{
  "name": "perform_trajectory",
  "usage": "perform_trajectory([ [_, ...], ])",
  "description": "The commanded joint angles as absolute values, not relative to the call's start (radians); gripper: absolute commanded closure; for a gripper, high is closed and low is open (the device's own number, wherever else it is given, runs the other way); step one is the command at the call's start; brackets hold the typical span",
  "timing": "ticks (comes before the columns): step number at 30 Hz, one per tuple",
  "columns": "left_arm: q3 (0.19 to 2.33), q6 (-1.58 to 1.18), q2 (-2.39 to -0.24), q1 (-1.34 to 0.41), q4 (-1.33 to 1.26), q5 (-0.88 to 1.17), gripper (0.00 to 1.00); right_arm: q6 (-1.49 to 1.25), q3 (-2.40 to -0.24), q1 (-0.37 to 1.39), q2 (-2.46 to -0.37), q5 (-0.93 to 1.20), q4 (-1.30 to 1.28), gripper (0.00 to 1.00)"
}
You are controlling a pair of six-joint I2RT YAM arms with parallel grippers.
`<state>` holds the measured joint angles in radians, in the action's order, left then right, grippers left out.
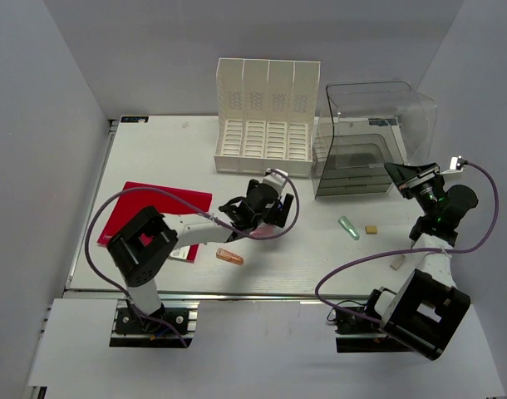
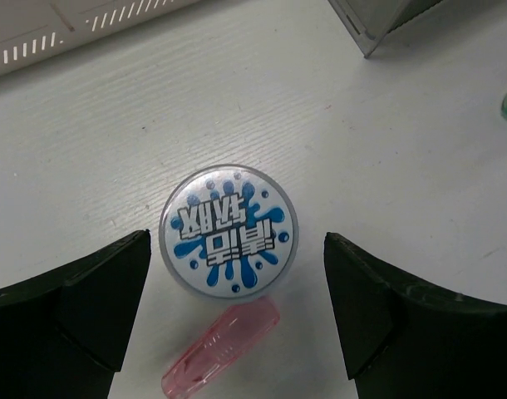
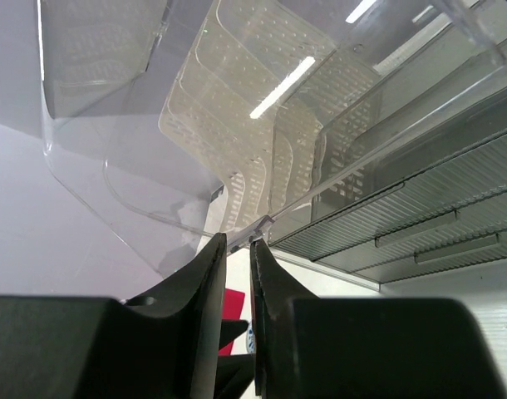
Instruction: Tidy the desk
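Note:
On the white desk (image 1: 170,158) lies a round badge (image 2: 228,231) with a blue splash print, and a pink translucent cap (image 2: 222,349) touches its near edge. My left gripper (image 2: 237,287) hovers over them, open wide, with a finger on each side of the badge and touching nothing. Seen from above, the left gripper (image 1: 247,218) hides the badge, and the pink cap (image 1: 229,257) shows just in front of it. My right gripper (image 1: 401,172) is raised at the front right corner of the clear cover (image 1: 374,108). Its jaws (image 3: 235,239) pinch that cover's edge (image 3: 258,226).
A white slotted file rack (image 1: 266,116) stands at the back. Dark grey trays (image 1: 353,166) sit under the clear cover. A red folder (image 1: 158,208) lies at the left. A green cap (image 1: 348,227), a tan block (image 1: 371,229) and a small white piece (image 1: 396,263) lie at the front right. The aluminium rail (image 1: 237,295) runs along the near edge.

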<state>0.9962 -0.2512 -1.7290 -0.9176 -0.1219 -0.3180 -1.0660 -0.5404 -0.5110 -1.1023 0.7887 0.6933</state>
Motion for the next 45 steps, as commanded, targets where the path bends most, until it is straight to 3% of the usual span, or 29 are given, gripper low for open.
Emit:
perform_trajectory([
  [1, 1.063, -0.235, -1.764, -0.923, -0.123, -0.361, 0.05, -1.039, -0.611, -0.511, -1.083, 0.801, 0.758, 1.0],
  [10, 1.112, -0.264, -1.838, -0.933, -0.074, -0.397, 0.14, -1.029, -0.623, -0.509, -1.091, 0.801, 0.738, 1.0],
  [13, 1.106, -0.264, -1.835, -0.933, -0.087, -0.399, 0.3, -1.028, -0.627, -0.511, -1.095, 0.801, 0.738, 1.0],
  [14, 1.104, -0.262, -1.832, -0.933, -0.092, -0.393, 0.46, -1.028, -0.629, -0.511, -1.097, 0.802, 0.736, 1.0],
  [16, 1.098, -0.258, -1.824, -0.933, -0.104, -0.382, 0.61, -1.026, -0.634, -0.511, -1.098, 0.804, 0.733, 1.0],
  [17, 1.095, -0.253, -1.815, -0.933, -0.106, -0.371, 0.8, -1.026, -0.637, -0.509, -1.097, 0.805, 0.733, 1.0],
  [21, 1.063, -0.21, -1.749, -0.956, -0.141, -0.332, 1.0, -1.028, -0.652, -0.511, -1.094, 0.807, 0.723, 1.0],
  [33, 0.908, 0.04, -1.522, -1.074, -0.561, -0.141, 1.0, -1.054, -0.664, -0.511, -1.069, 0.807, 0.712, 1.0],
  [40, 0.844, 0.153, -1.647, -1.115, -0.985, -0.183, 1.0, -1.054, -0.663, -0.511, -1.055, 0.802, 0.693, 1.0],
  [45, 0.891, 0.241, -1.759, -1.135, -1.147, -0.186, 1.0, -1.051, -0.666, -0.512, -1.051, 0.804, 0.684, 1.0],
])
